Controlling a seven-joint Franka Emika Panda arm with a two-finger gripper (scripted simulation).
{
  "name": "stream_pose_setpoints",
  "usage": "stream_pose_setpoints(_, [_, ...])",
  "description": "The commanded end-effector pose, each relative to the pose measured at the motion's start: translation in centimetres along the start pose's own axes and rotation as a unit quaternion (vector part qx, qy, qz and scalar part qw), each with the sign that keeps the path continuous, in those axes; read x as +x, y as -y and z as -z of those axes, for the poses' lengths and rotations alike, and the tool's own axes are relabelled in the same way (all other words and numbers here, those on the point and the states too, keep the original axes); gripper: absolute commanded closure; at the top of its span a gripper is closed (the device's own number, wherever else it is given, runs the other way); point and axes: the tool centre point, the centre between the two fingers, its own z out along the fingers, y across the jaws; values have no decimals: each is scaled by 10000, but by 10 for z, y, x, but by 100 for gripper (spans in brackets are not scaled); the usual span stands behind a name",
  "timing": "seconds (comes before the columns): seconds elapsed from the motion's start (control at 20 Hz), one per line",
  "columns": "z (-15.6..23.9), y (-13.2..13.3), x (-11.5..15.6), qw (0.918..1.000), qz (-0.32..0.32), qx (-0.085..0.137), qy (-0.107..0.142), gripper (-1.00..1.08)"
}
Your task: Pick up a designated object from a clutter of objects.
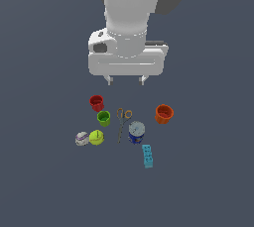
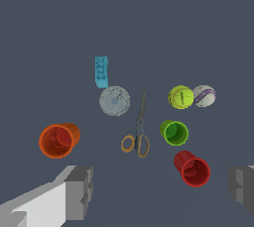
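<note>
A robot gripper [image 1: 126, 79] hung wide open and empty above the clutter. The orange cup [image 1: 163, 114], red cup [image 1: 96, 103] and green cup [image 1: 103, 118] held nothing. The yellow-green ball [image 1: 96, 138], thinly seamed, touched the white-purple ball [image 1: 82, 139].

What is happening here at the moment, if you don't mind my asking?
A simulated Panda arm hangs above a small clutter on the floor, its gripper open and holding nothing. Its target, the yellow-green ball, lies untouched against a white-and-purple ball, near a green cup, red cup and scissors.
</note>
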Motion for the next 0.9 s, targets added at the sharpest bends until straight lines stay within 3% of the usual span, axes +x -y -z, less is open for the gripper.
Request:
stream_pose_setpoints(0.0, [0,0,0,10000,0,0,0,-92])
stream_pose_setpoints(0.45, [8,-3,-3,9998,-103,144,-85,-92])
stream_pose_setpoints(0.85, [6,-4,-2,9998,-88,142,-83,-92])
